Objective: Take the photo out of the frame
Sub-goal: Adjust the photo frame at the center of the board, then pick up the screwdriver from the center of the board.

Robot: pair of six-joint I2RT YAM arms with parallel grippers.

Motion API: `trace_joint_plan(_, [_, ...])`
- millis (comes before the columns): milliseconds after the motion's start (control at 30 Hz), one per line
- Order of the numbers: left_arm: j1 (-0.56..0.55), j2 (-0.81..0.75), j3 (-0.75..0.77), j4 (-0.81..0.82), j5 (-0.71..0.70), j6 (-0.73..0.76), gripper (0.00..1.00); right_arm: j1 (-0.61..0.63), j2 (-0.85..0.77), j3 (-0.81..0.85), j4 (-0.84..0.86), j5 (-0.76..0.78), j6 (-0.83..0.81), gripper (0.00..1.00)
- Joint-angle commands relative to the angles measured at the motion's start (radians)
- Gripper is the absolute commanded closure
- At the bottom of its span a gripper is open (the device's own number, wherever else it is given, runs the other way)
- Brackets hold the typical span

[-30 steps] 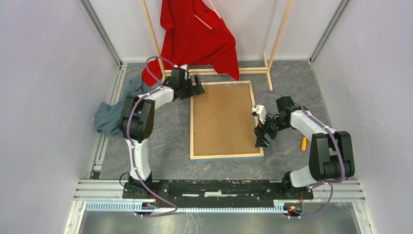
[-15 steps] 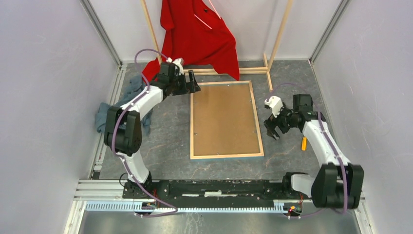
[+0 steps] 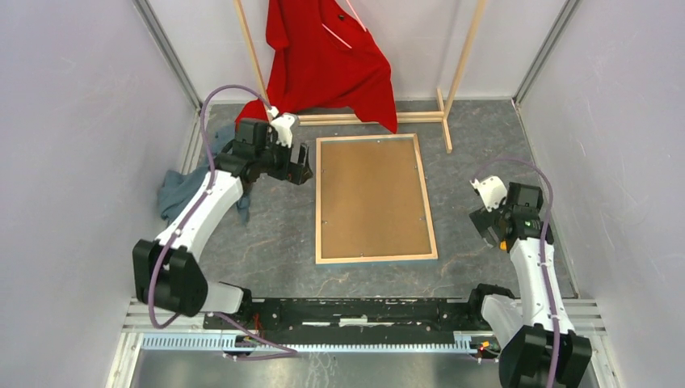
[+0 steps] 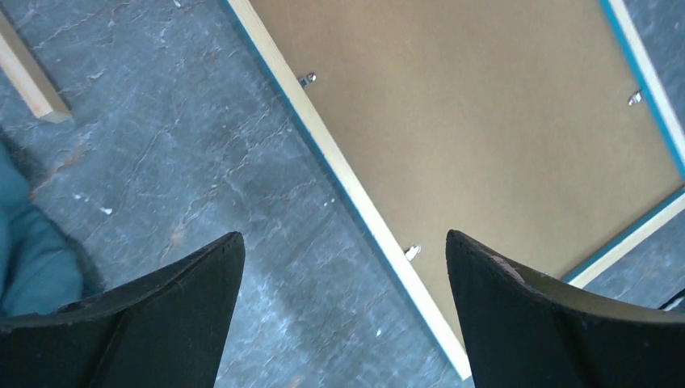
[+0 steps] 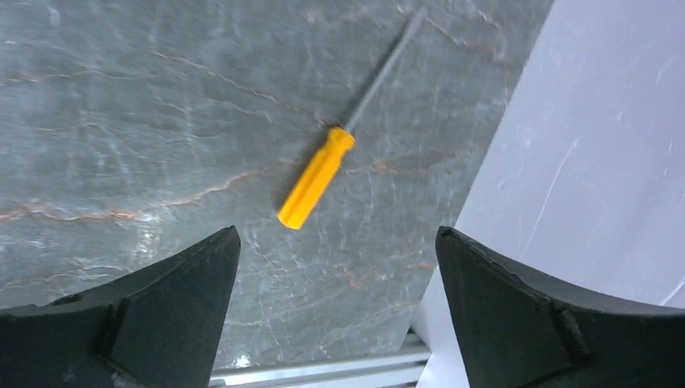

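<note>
The frame (image 3: pixel 317 202) lies face down on the grey floor, pale wood edges up, with a thin blue rim showing in the left wrist view (image 4: pixel 355 194). The brown backing board (image 3: pixel 371 198) fills it, and small metal tabs (image 4: pixel 413 252) sit along its edge. The photo is hidden under the board. My left gripper (image 3: pixel 300 167) is open and empty, just left of the frame's far-left part; in its wrist view (image 4: pixel 343 236) the frame edge runs between the fingers. My right gripper (image 3: pixel 489 229) is open and empty, well right of the frame, above an orange screwdriver (image 5: pixel 317 187).
A red garment (image 3: pixel 331 56) hangs on a wooden rack (image 3: pixel 460 56) behind the frame. A blue-grey cloth (image 3: pixel 182 190) lies at the left wall. The screwdriver (image 3: pixel 502 240) lies near the right wall (image 5: pixel 598 162). A metal rail runs along the near edge.
My left gripper has drawn back leftward off the frame's far-left corner. My right gripper has left the frame's right edge and swung right, over the screwdriver. The frame has not moved.
</note>
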Motion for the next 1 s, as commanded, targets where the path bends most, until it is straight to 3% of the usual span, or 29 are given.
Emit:
trace_joint_plan(0, [-0.002,-0.11,-0.066,-0.008,-0.029,0.14,0.0,-0.09,-0.004,0.005,0.055,0.03,0.0,0.02])
trace_joint_plan(200, [-0.002,-0.191,-0.161,0.073,-0.02,0.157,0.0,-0.195,0.067,-0.037,0.075,-0.076,-0.077,0.02])
trace_joint_plan(467, [-0.002,-0.178,-0.182,0.092,-0.028,0.159,0.0,-0.267,0.18,-0.06,0.1,-0.192,-0.13,0.02])
trace_joint_plan(967, [0.0,-0.196,-0.198,0.106,-0.029,0.15,0.0,-0.367,0.351,-0.102,0.188,-0.256,-0.169,0.2])
